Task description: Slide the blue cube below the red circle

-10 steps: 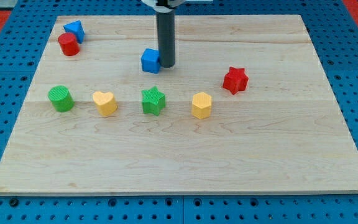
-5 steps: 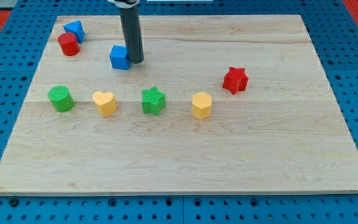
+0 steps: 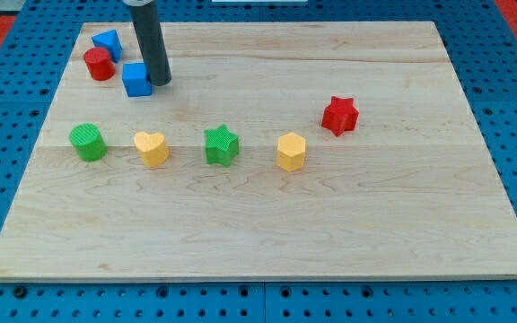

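Observation:
The blue cube [image 3: 135, 79] lies on the wooden board near the view's top left. My tip [image 3: 159, 82] touches its right side. The red circle [image 3: 99, 64], a short cylinder, stands just up and to the left of the cube, with a small gap between them. A second blue block [image 3: 108, 42], wedge-shaped, sits right above the red circle.
A row runs across the middle of the board: green cylinder [image 3: 87, 142], yellow heart [image 3: 151, 148], green star [image 3: 222, 144], yellow hexagon [image 3: 291, 151]. A red star [image 3: 339, 115] sits to the right. The board's left edge [image 3: 50, 108] is near the cube.
My tip has moved left and pushed the blue cube with it, from the board's upper middle to just right of the red circle. The other blocks have not moved.

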Controlling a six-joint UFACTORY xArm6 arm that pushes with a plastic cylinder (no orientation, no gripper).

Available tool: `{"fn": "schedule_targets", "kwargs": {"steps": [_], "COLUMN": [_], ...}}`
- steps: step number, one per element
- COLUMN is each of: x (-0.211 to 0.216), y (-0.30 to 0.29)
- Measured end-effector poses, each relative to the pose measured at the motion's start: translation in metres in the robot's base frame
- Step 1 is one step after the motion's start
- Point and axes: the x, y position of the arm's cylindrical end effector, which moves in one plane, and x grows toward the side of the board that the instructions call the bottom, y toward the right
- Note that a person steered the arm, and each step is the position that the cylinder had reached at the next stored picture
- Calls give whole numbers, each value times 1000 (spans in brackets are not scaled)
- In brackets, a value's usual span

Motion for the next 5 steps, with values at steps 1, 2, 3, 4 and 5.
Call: {"fn": "schedule_targets", "kwargs": {"steps": [1,2,3,4,5], "x": [0,0,0,0,0], "y": [-7,-13,-25,-40,-54]}}
